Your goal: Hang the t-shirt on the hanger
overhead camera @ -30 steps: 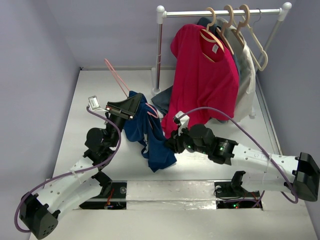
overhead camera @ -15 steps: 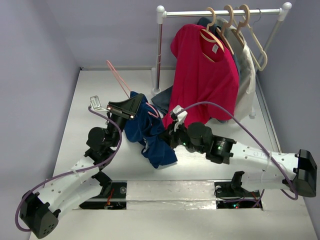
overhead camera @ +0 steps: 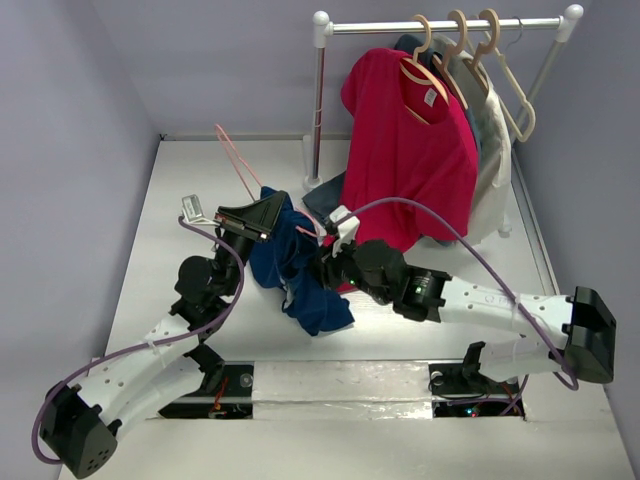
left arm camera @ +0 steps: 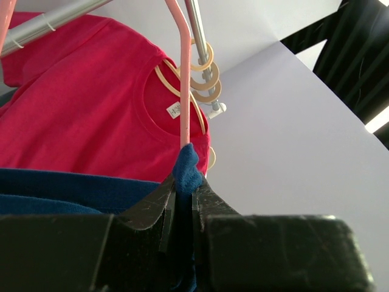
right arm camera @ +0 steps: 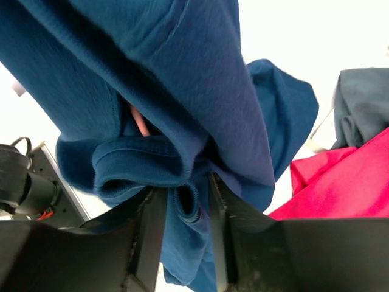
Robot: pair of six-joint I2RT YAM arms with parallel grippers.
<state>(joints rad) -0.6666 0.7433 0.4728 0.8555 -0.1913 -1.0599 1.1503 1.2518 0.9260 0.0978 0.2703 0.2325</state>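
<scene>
Navy blue short-sleeved t-shirt [overhead camera: 300, 275] bunched at frame centre on thin pink wire hanger [overhead camera: 233, 153], above white desk [overhead camera: 200, 175] | left end effector [left arm camera: 182, 190] pinches wire plus cloth | right end effector [right arm camera: 180, 196] open around navy fold (collar unseen) | risk: tugging may strip cloth off, or twist wire loose.

A red t-shirt [overhead camera: 405, 150] hangs on a beige hanger [overhead camera: 427, 45] from the white rail [overhead camera: 440, 27], beside a white garment [overhead camera: 497, 165].

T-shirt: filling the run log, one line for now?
left gripper: shut on hanger | right gripper: opening around t-shirt | t-shirt: bunched on hanger
</scene>
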